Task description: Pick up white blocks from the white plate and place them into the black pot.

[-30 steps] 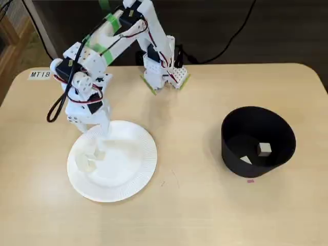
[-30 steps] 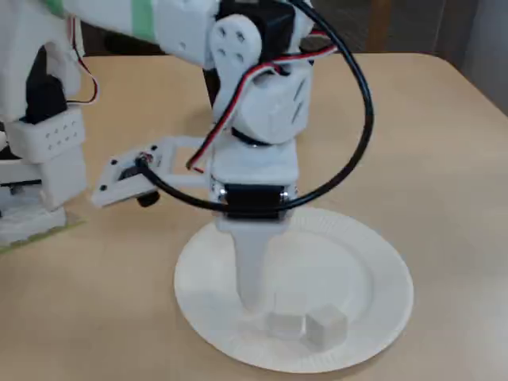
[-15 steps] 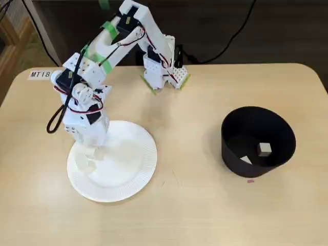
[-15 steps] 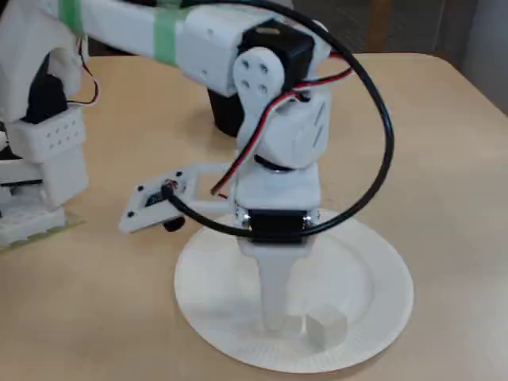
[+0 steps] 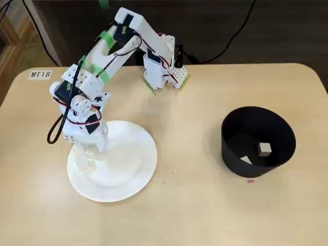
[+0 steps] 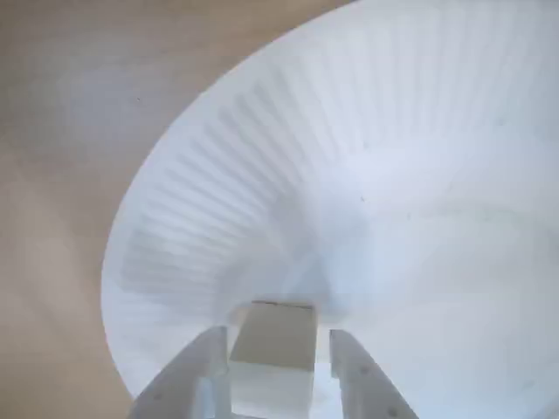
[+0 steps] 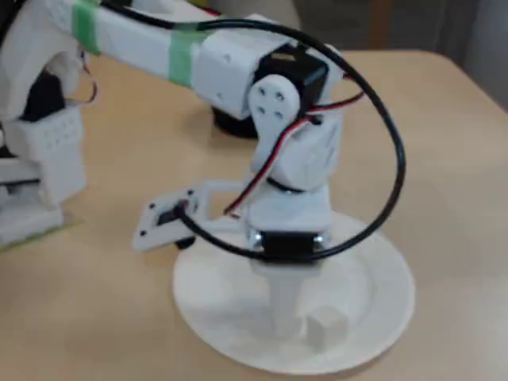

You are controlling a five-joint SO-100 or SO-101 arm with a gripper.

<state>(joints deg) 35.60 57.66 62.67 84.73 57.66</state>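
The white plate (image 5: 128,169) lies at the left of the table in a fixed view, and my gripper (image 5: 90,156) points down onto its left part. In the wrist view one white block (image 6: 272,336) sits on the plate (image 6: 419,218) between my two fingers (image 6: 349,371). A narrow gap shows on its right side, so my gripper (image 6: 279,340) is open around it. A second white block (image 7: 325,326) lies on the plate (image 7: 381,313) just right of my gripper (image 7: 286,313). The black pot (image 5: 256,128) stands at the right, with a white block (image 5: 264,148) inside it.
The arm's base (image 5: 163,72) is fixed at the table's back edge, with cables trailing behind it. A label (image 5: 40,74) is stuck at the back left corner. A small pink mark (image 5: 250,180) lies in front of the pot. Bare tabletop separates plate and pot.
The arm has stretched forward and lowered over the plate. The fingers have come down around one block; the block beside them has not moved.
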